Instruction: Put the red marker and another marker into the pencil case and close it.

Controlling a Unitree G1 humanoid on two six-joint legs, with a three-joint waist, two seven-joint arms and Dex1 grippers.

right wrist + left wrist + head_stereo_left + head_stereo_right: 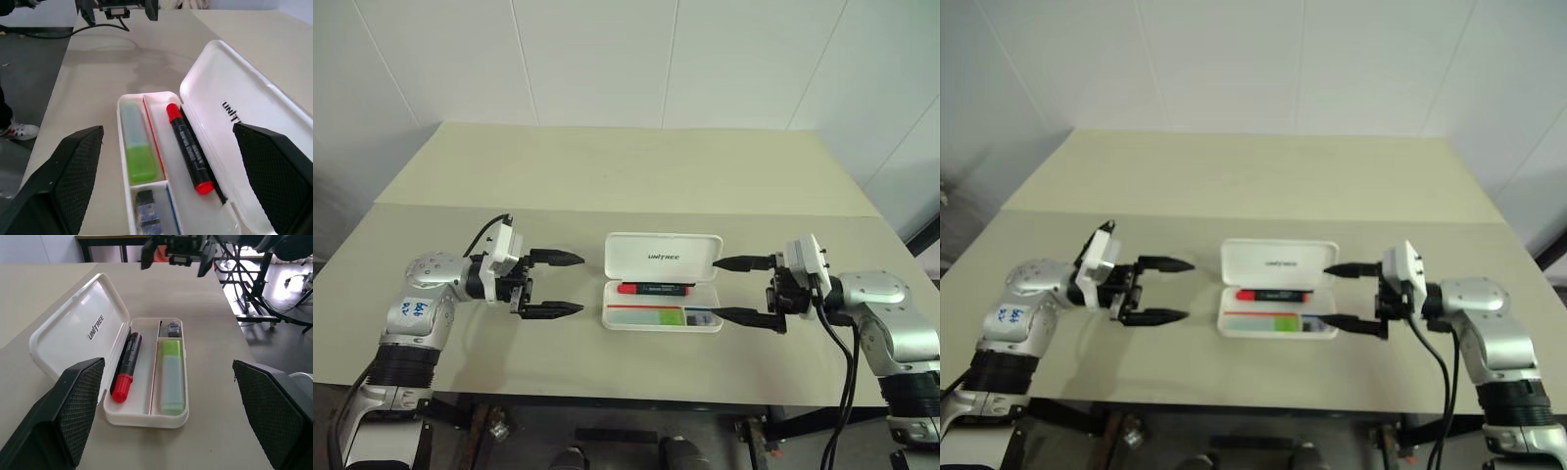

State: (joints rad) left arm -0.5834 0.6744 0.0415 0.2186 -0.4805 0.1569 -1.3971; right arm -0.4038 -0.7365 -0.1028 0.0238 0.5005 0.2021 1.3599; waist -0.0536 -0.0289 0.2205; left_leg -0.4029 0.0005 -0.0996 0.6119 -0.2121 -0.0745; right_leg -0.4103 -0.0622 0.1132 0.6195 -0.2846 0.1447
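Pencil case [662, 282] lies open on beige table [607, 176] before white wall [607, 59].

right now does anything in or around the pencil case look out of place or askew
Nothing stands out. The red marker and the green marker lie straight in separate compartments of the pencil case, whose lid is open. A small dark item sits in a corner compartment. Both grippers hang open, clear of it.

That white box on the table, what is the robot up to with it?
It is packing a pencil case, which lies open on the table. The red marker and the green marker are already inside, in separate compartments. The left tool and the right tool hover open on either side, holding nothing. The lid still has to be shut.
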